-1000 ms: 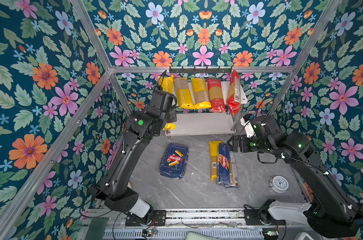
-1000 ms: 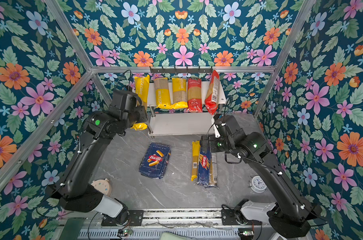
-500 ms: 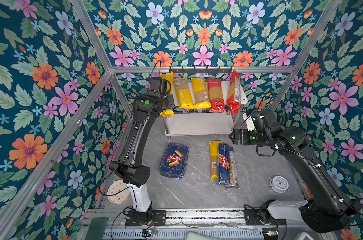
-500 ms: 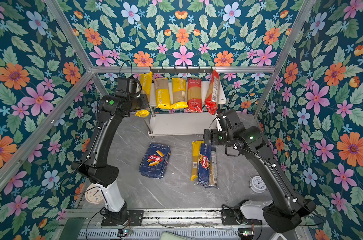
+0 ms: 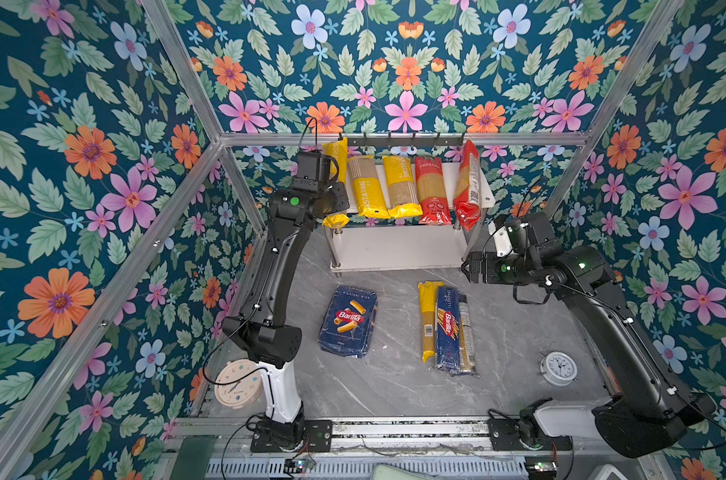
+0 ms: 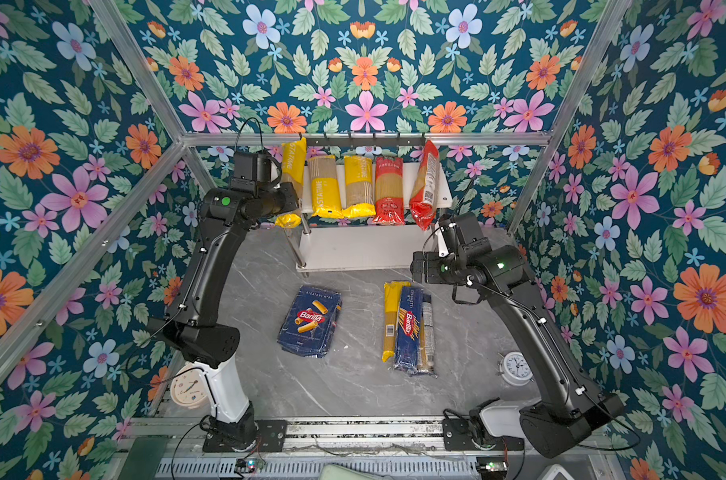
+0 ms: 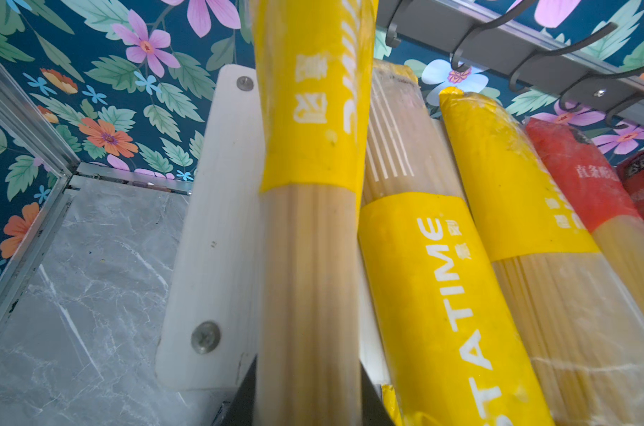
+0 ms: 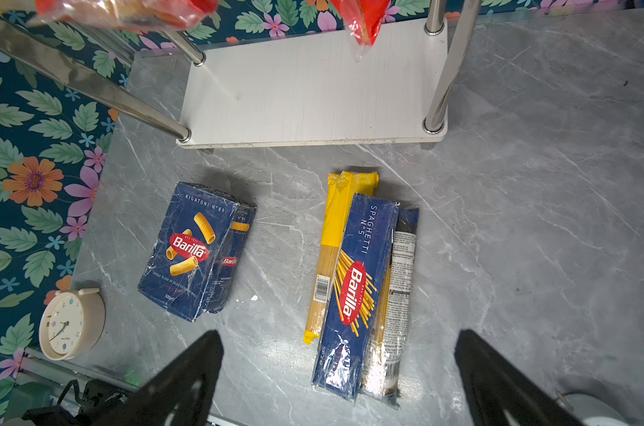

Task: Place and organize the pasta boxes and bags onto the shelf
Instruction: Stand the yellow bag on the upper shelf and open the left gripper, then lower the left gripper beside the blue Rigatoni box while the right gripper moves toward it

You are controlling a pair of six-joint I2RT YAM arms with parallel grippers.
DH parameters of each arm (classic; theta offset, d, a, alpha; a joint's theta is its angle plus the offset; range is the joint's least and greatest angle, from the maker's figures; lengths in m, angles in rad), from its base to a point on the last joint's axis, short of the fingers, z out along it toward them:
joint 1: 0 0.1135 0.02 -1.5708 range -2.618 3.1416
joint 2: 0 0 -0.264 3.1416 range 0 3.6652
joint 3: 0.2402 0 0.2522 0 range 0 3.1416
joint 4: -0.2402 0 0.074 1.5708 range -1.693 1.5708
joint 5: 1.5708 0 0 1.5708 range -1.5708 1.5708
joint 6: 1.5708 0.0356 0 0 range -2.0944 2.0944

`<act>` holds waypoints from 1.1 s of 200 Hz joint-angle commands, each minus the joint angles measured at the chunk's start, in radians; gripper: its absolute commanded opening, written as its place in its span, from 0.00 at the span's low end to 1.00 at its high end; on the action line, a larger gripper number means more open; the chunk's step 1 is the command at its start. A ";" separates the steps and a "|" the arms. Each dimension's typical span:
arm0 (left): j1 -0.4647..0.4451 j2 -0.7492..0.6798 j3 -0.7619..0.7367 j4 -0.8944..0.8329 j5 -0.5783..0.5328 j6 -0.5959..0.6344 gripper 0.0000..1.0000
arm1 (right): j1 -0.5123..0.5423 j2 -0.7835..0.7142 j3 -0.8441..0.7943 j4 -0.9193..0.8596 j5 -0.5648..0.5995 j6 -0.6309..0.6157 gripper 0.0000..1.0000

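While the left claw (image 5: 333, 196) pinches shut on a yellow bag (image 5: 338, 158), that bag stands nearly straight up at the left end of the shelf (image 5: 483, 185). The claw grips it low down, so most of the bag sticks up above the claw and a short yellow end pokes out under it. In the left wrist view the bag runs up between the two dark jaws, over the left part of the white top board. I cannot tell if it touches the board.

Just to its right, a second yellow bag (image 5: 367, 191) and a third yellow bag (image 5: 400, 187) lean on the top board. Next comes a red bag (image 5: 432, 193), then a tilted red bag (image 5: 467, 183) at the right end.

Down on the grey floor, the blue box (image 5: 348, 322) lies flat, well apart from both claws. Further right, a thin yellow bag (image 5: 427, 320), another blue box (image 5: 447, 328) and a clear bag (image 5: 465, 332) lie side by side, touching.

The right claw (image 5: 471, 266) hangs near the far ends of those three packs, by the shelf's right front leg. Its jaws are spread wide and hold nothing.
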 commanded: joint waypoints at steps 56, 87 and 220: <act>0.001 -0.043 -0.022 0.161 -0.026 0.000 0.70 | -0.028 -0.056 -0.030 0.008 -0.013 -0.011 0.99; 0.000 -0.059 -0.032 0.158 -0.001 -0.009 0.71 | -0.029 -0.076 -0.047 0.004 -0.015 0.001 0.99; -0.012 -0.659 -0.860 0.196 -0.076 0.010 1.00 | -0.025 -0.199 -0.226 -0.005 -0.103 0.070 0.99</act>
